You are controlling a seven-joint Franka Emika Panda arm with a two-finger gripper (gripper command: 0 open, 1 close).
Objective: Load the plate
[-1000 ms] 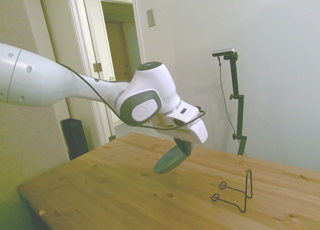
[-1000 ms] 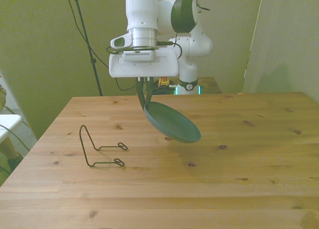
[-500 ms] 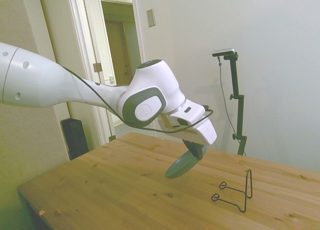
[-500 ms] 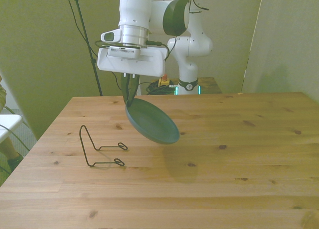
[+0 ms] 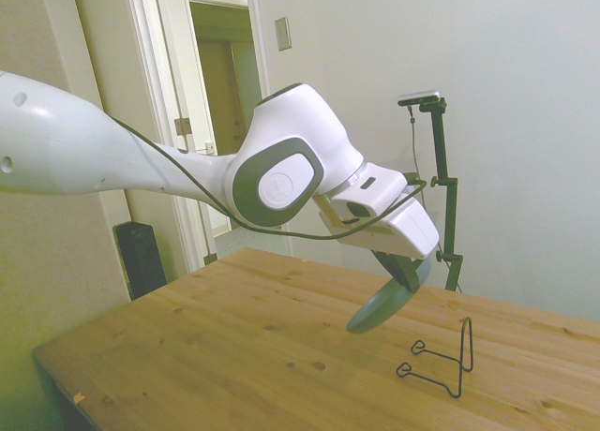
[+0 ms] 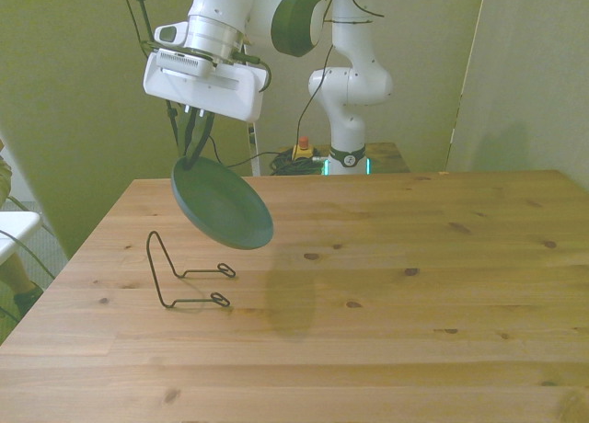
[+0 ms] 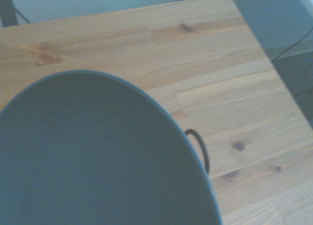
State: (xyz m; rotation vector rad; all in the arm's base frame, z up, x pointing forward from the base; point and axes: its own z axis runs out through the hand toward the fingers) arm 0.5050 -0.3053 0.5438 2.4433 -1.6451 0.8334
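While the claw [image 6: 189, 145] grips the plate [image 6: 223, 203] by its upper rim, the dull teal dish hangs tilted in the air above the wooden bench [image 6: 386, 285]. Compared with a second ago, the arm has carried the plate toward the front view's left and somewhat higher, so it now hovers just above the thin black wire stand [image 6: 184, 274] without touching it. The wrist view shows one loop of that stand [image 7: 199, 147] peeking past the plate's edge. Loading likely comes next: lowering the plate into the stand.
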